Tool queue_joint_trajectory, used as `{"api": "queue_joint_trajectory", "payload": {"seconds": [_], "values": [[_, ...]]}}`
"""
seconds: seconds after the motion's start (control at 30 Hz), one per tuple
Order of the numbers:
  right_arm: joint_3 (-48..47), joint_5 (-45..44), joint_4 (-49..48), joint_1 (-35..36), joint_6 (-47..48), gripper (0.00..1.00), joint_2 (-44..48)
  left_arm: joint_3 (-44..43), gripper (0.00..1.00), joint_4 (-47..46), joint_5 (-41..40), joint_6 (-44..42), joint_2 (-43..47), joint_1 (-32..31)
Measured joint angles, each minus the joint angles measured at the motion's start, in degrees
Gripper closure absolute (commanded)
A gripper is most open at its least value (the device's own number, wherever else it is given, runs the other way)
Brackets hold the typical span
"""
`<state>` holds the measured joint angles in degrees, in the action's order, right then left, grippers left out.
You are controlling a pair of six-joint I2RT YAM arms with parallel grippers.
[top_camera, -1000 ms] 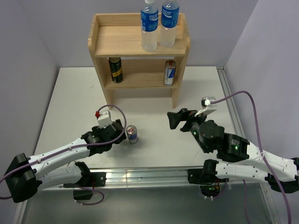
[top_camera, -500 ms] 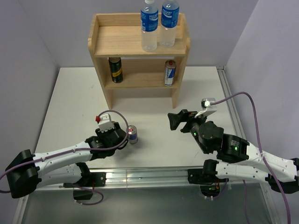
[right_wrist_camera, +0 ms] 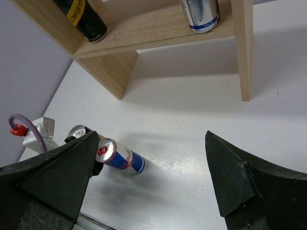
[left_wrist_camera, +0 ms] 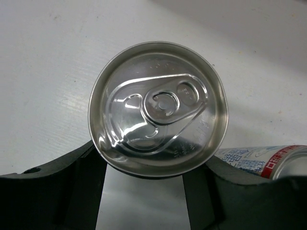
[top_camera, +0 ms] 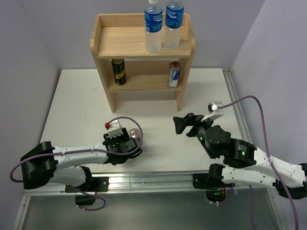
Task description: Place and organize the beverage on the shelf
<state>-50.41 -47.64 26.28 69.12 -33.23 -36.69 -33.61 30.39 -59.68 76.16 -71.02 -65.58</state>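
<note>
Can [left_wrist_camera: 158, 108] in left claw [left_wrist_camera: 151, 153], upright can [right_wrist_camera: 122, 159] beside; top view shows one.

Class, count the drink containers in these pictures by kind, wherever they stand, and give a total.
Plastic bottles: 2
Cans: 4 (black can, blue-and-silver can, Red Bull can, silver-topped can in the left gripper)
Total: 6
</note>
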Motion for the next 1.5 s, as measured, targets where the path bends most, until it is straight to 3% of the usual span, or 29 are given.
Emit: {"api": "queue_joint_trajectory", "payload": {"seconds": [0.17, 0.43, 0.5, 0.57, 0.6, 0.63, 0.7, 0.97, 1.3, 1.5], "values": [[0.3, 0.0, 0.2, 0.0, -0.2, 0.01, 0.1, -5.6, 0.69, 7.9, -0.7, 4.6, -5.5, -1.2], [0.3, -0.1, 0.1, 0.0, -0.2, 0.01, 0.1, -10.5, 0.72, 17.9, -1.4, 9.2, -7.7, -2.9], [0.3, -0.1, 0.1, 0.0, -0.2, 0.01, 0.1, -10.5, 0.81, 18.8, -1.4, 9.1, -6.7, -3.2], [0.3, -0.1, 0.1, 0.0, -0.2, 0.01, 0.1, -10.6, 0.82, 19.4, -1.5, 8.7, -4.9, -3.5], [0.3, -0.1, 0.1, 0.0, -0.2, 0.01, 0.0, -10.8, 0.93, 19.8, -1.4, 8.0, -3.7, -3.5], [0.3, -0.1, 0.1, 0.0, -0.2, 0.01, 0.0, -11.3, 0.98, 20.1, -1.5, 7.1, -2.4, -3.5], [0.3, -0.1, 0.1, 0.0, -0.2, 0.01, -0.3, -12.7, 1.00, 20.3, -1.6, 4.8, -0.1, -3.5], [0.3, -0.1, 0.0, 0.0, -0.1, 0.01, -2.6, -19.5, 1.00, 14.6, -4.1, -10.1, 6.2, -3.6], [0.3, -0.4, 0.0, 0.0, 0.1, 0.01, -3.8, -20.6, 1.00, -9.0, -3.4, -42.2, 8.3, -2.6], [0.3, -1.0, 0.0, 0.0, 0.2, 0.01, -3.8, -24.6, 1.00, -19.5, 2.3, -54.2, 3.5, 3.1]]}}
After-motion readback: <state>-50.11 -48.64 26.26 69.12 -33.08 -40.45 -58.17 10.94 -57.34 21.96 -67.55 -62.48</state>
